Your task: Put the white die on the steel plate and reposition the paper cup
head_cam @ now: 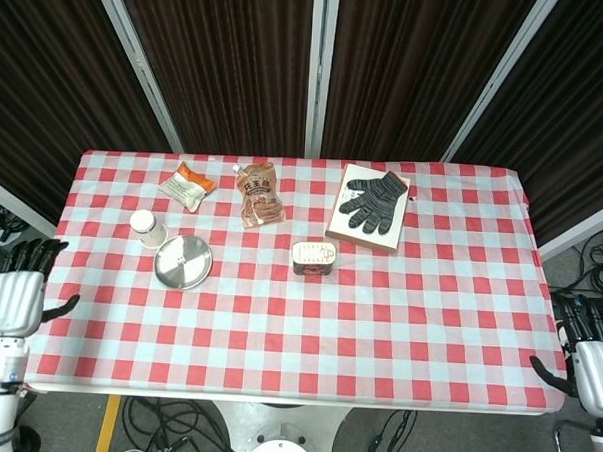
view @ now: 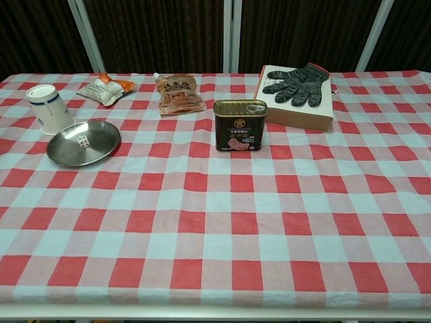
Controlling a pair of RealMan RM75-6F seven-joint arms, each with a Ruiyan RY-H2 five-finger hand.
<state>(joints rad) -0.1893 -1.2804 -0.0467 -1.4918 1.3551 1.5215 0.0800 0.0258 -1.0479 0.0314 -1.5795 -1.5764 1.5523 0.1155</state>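
Now the white die (view: 83,141) is lying inside the steel plate (view: 101,148), and the paper cup (view: 50,109) is standing upside down just beside the plate's far-left rim. Well off from the plate, past the table's (head_cam: 307,326) edges, the left hand (head_cam: 16,296) and right hand (head_cam: 588,351) are hanging spread, holding nothing.

A small white die (view: 83,141) with dark pips rests near the middle of a round, shallow steel plate (view: 101,149). Just beside the plate's far left rim stands a white paper cup (view: 49,109), seemingly upside down, with a bluish band.
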